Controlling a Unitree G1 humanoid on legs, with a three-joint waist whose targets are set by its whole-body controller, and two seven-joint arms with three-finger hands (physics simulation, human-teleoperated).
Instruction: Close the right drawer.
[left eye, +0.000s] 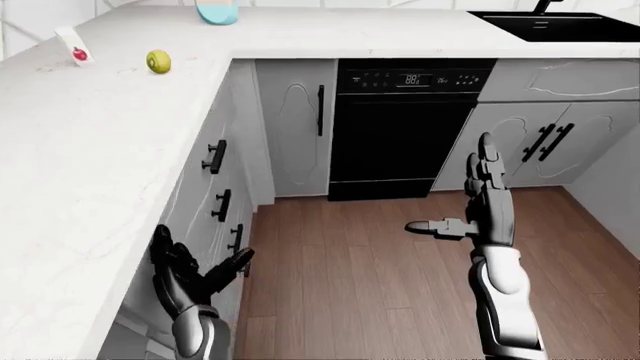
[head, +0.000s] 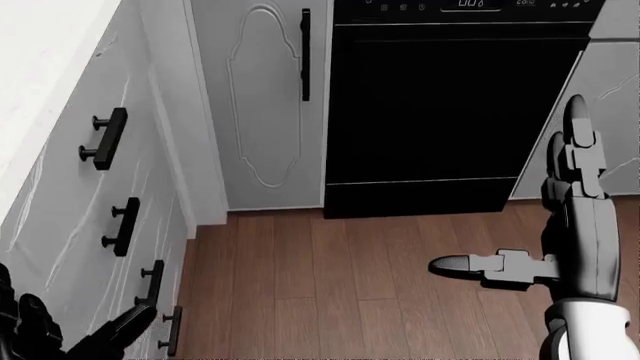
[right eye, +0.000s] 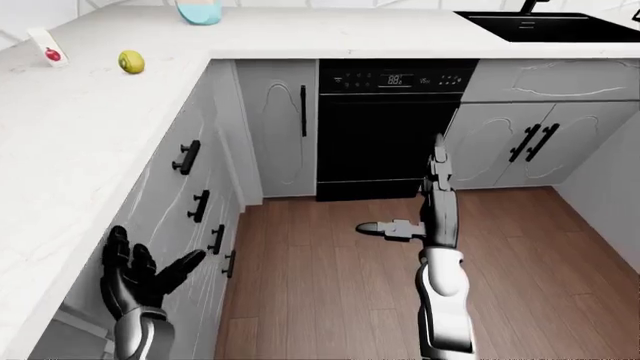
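The bank of pale grey marbled drawers with black bar handles (left eye: 215, 157) runs down the left of the left-eye view, under the white stone counter (left eye: 90, 172). The top front there sticks out slightly past the ones below it; which one is the right drawer cannot be told.

The dark left hand (left eye: 190, 274) is raised at the lower left just beside the lowest handles, fingers spread wide and holding nothing; whether it touches a front cannot be told. The grey and black right hand (left eye: 480, 206) stands upright in open air over the brown wooden plank floor (left eye: 370, 285), fingers straight up, thumb stuck out toward the view's left, empty.

Beyond it a black dishwasher with a lit display (left eye: 405, 127) sits between a narrow grey cabinet door (left eye: 292, 127) and double grey doors (left eye: 545, 142). A black sink (left eye: 560, 26) is set in the counter at top right; its inside is barely in view.

On the counter at upper left lie a yellow-green round fruit (left eye: 158, 61), a small white card with a red mark (left eye: 73, 46) and a light blue container (left eye: 217, 11), cut off by the top edge, contents unseen.
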